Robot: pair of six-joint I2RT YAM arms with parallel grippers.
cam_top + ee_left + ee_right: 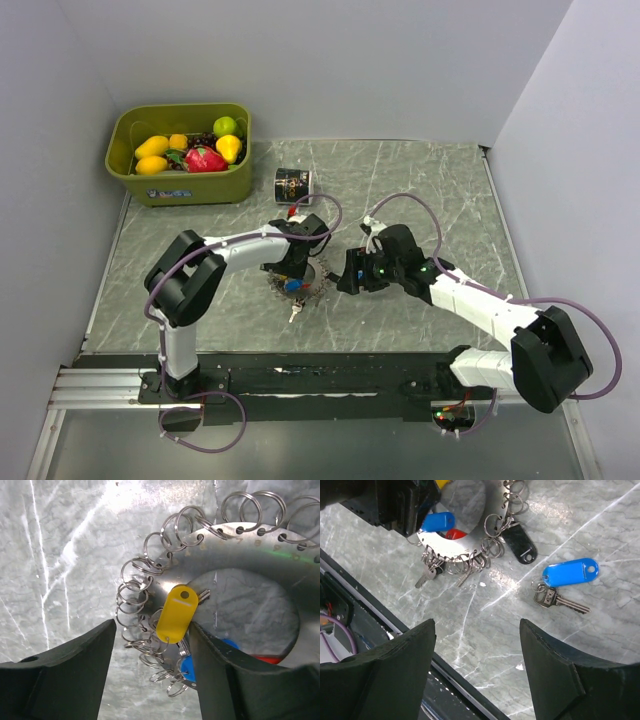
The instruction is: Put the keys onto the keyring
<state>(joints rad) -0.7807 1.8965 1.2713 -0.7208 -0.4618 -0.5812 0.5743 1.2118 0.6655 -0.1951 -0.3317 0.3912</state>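
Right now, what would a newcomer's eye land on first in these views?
The toothed-wheel keyring at the middle of the table, fringed with small split rings, with a yellow tag between the open fingers of the left end effector. Next, the blue-tagged key lying loose, apart from the ring, ahead of the open right end effector. At the far left corner sits a green bin of bright fruit.

Keyring (250, 555): one, a flat disc fringed with split rings.
Tags: blue tags (570, 573) two; yellow tag (175, 614) one; black tag (520, 545) one; red tag (455, 533) one.
Keys (560, 600): three plain, others uncountable among the rings.
Can (293, 185): one.
Bin (190, 185): one.
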